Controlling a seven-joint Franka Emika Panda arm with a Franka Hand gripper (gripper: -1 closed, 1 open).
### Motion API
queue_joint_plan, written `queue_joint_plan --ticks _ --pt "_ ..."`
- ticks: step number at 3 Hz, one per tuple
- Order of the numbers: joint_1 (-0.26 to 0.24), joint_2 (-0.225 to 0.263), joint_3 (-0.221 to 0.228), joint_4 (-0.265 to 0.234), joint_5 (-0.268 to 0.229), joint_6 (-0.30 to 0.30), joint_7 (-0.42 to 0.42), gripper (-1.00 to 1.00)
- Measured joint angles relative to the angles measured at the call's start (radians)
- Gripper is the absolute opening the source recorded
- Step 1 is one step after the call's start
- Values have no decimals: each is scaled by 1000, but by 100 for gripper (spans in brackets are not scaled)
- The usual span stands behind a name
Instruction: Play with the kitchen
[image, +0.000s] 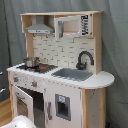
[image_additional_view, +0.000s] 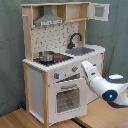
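The glossy white rounded arm (image_additional_view: 102, 85) is reaching at 9 o'clock toward the kitchen (image_additional_view: 60, 60), clear of its knob panel; finger spread: open.

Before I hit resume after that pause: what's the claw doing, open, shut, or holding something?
Claw: open; its tip sits clear of the toy kitchen front by the knobs.

no legible text — labels, numbers unreadable
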Motion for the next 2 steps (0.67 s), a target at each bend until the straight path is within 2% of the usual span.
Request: queue_joint_plan --ticks 1,2 --pt "19 31 -23 -3 1 -22 -109 100" --pt "25 67 -19 -9 1 -53 -201 100"
